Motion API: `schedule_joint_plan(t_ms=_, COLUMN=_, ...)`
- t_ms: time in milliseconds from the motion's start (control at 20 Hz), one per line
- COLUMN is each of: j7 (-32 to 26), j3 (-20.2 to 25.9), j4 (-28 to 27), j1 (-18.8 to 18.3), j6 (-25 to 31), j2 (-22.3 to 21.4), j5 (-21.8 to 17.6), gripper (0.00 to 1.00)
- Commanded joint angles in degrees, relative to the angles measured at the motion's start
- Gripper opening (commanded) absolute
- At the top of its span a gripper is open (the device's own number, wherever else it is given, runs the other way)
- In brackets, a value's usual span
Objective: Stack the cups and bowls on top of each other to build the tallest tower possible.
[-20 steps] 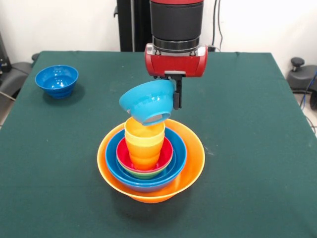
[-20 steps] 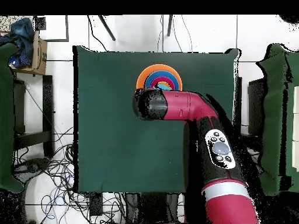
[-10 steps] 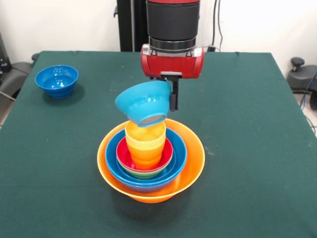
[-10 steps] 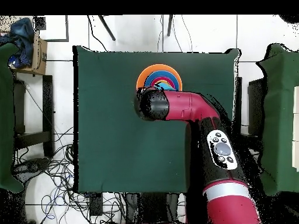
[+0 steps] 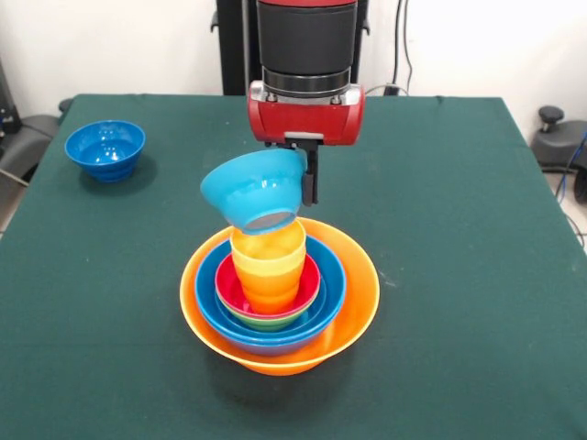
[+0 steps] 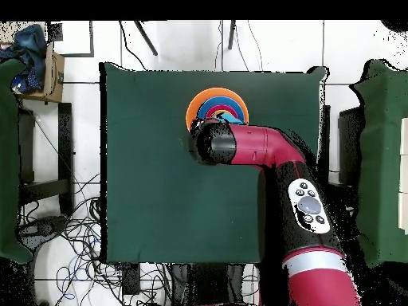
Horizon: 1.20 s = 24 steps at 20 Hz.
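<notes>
One bowl is in my jaws: they pinch the rim of the light-blue bowl (image 5: pixel 255 192), a finger showing outside its right wall. The gripper (image 5: pixel 310 174) hangs it tilted, mouth up and to the left, base just above the cups (image 5: pixel 268 266); I can't tell whether it touches them. Those cups, yellow over orange, stand nested in the tower (image 5: pixel 280 293): red, green and blue bowls inside the big orange bowl (image 5: pixel 358 302), near the table's middle. A dark-blue bowl (image 5: pixel 105 149) sits well apart at the far left.

I judge these pieces light, stiff and slick, so the rim grip looks right, but a tilted bowl may skid off the narrow cup mouth. I'd level it first and centre it before letting go.
</notes>
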Motion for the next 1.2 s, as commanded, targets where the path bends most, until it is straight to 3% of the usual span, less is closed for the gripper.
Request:
schedule_joint_plan(t_ms=50, j7=2.4, j3=1.9, j4=2.9, j1=-0.6, j6=-1.8, j2=1.1, j5=-1.5, gripper=0.00)
schedule_joint_plan(t_ms=350, j7=2.0, j3=2.5, j4=3.5, j1=-1.1, j6=-1.6, j2=1.0, j5=-1.3, gripper=0.00)
schedule_joint_plan(t_ms=400, j7=1.9, j3=2.7, j4=3.6, j1=-1.2, j6=-1.6, j2=1.0, j5=-1.3, gripper=1.00)
schedule_joint_plan(t_ms=600, j7=-1.8, j3=5.4, j4=4.4, j1=-3.2, j6=0.9, j2=0.7, j5=-0.9, gripper=1.00)
schedule_joint_plan(t_ms=1200, j7=-1.1, j3=4.6, j4=3.7, j1=-2.6, j6=1.4, j2=0.6, j5=-1.8, gripper=1.00)
